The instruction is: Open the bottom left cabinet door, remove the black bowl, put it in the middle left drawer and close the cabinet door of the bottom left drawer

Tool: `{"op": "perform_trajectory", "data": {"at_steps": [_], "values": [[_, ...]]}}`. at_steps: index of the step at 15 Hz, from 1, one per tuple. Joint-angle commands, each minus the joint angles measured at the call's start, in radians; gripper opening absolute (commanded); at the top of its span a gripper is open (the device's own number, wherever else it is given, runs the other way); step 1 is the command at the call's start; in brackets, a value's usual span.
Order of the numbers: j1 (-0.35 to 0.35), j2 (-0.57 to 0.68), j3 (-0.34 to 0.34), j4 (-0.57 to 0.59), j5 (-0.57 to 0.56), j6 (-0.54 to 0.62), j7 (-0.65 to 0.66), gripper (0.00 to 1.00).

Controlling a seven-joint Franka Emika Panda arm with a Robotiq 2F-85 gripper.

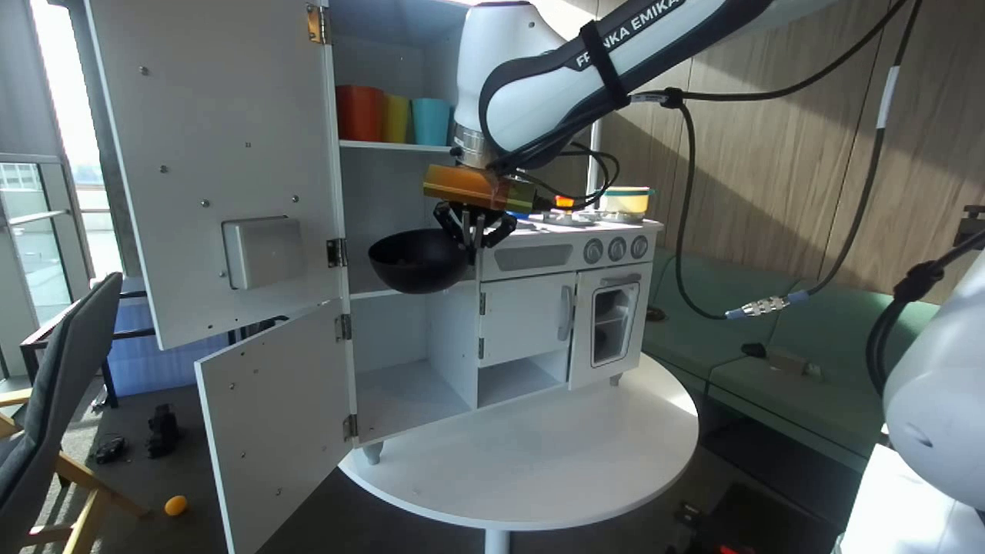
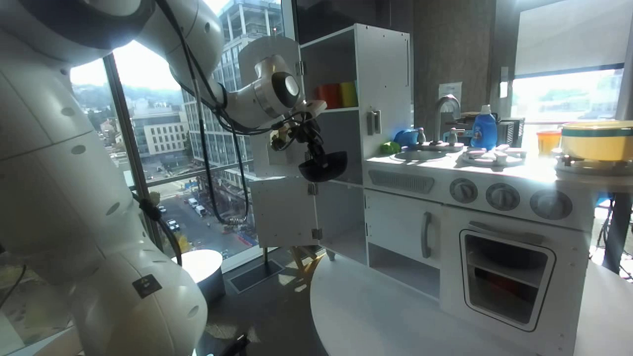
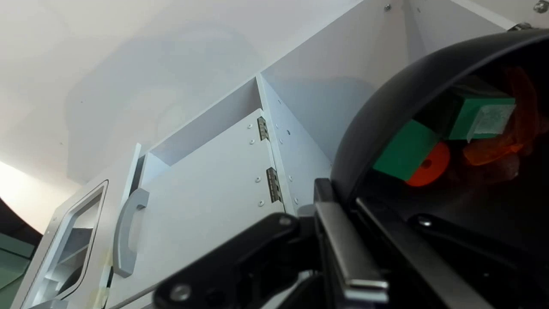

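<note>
Bowl [image 1: 415,271] — black, smooth, round-bottomed, mouth up, faint sheen on outside. Inside, in wrist view: green blocks [image 3: 405,150], orange disc [image 3: 438,159], other bits too dim to name. Fingers [image 3: 346,246] pinched on its edge, bowl hanging in air in front of middle left compartment [image 1: 385,188]. Bottom left door [image 1: 277,415] swung wide — bottom left compartment [image 1: 388,331] exposed.

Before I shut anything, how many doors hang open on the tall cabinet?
2: the taller upper door, and beneath it the bottom left cabinet door. Both show in both exterior views.
</note>
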Motion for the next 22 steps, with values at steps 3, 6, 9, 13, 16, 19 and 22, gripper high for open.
{"op": "perform_trajectory", "data": {"at_steps": [3, 6, 9, 13, 16, 19, 22], "values": [[0.03, 0.189, -0.048, 0.246, -0.027, -0.055, 0.098, 0.01], [0.059, 0.264, -0.077, 0.34, -0.061, -0.07, 0.154, 0.01], [0.094, 0.335, -0.114, 0.405, -0.111, -0.067, 0.216, 0.01], [0.141, 0.406, -0.166, 0.457, -0.128, -0.057, 0.273, 0.01], [0.165, 0.417, -0.194, 0.473, -0.11, -0.052, 0.266, 0.1], [0.174, 0.39, -0.206, 0.453, -0.103, -0.056, 0.258, 0.44], [0.169, 0.34, -0.212, 0.401, -0.09, -0.057, 0.223, 0.67]]}}
